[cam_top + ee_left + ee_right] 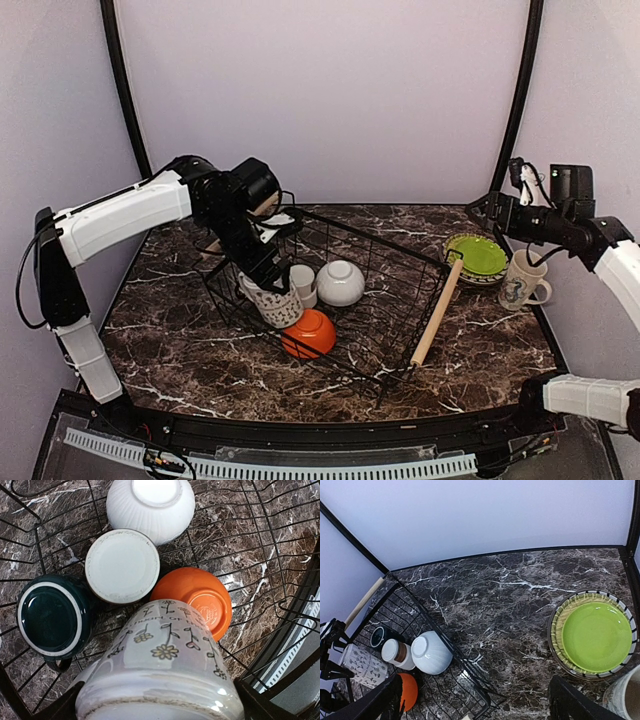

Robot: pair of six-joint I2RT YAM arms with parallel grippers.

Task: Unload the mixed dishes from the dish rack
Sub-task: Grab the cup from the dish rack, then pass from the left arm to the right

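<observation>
Where the dark marble bench [180, 340] nears the arm bases, 1 corner of the dish rack [375, 238] points forward. The rack sits skewed, with a wooden handle [437, 313] along its right side. Nearest dish inside is the orange bowl [308, 333], upside down on the rack floor. Just behind it to the left, the left tool [262, 272] is clamped on a patterned mug [272, 302]. The mug is tilted and within the rack walls; can't tell if it touches the floor. Next back are a small white cup [303, 283] and a white bowl [341, 282], side by side, both upside down. A dark green cup [50, 617] sits beside the small white cup. Right of the rack, on the bench, a second mug [520, 283] stands just beside 2 stacked plates, a lime-green plate [477, 255] on a striped plate [553, 630]. The right tool [484, 210] hangs above the far side, fingers spread wide, holding nothing.
</observation>
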